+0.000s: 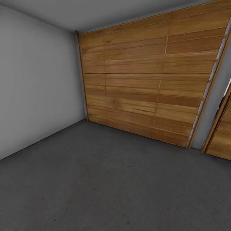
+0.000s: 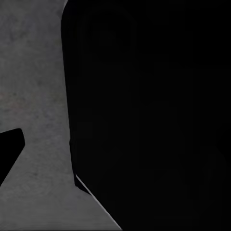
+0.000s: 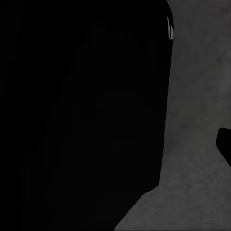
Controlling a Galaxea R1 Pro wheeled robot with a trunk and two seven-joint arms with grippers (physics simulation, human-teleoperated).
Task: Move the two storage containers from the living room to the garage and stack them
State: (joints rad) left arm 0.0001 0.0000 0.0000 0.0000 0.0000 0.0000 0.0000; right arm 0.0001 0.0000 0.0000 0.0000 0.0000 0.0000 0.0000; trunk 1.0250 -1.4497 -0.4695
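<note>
Wood-plank door (image 1: 144,80), grey wall (image 1: 35,80) (plain), concrete floor (image 1: 106,183)

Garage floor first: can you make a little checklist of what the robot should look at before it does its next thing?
1. In the garage: ok. The head view shows a grey concrete floor, a plain wall and a big wooden door.
2. Room on the floor to put a bin down: ok. The stretch ahead looks open.
3. Orange bins nearby: cannot tell. None appears in these pictures.
4. Left fingers holding something: cannot tell. The left wrist view is mostly a black shape over the floor.
5. Right fingers holding something: cannot tell. The right wrist view is just as dark.
6. Second door at the right edge: cannot tell if it is shut.
</note>
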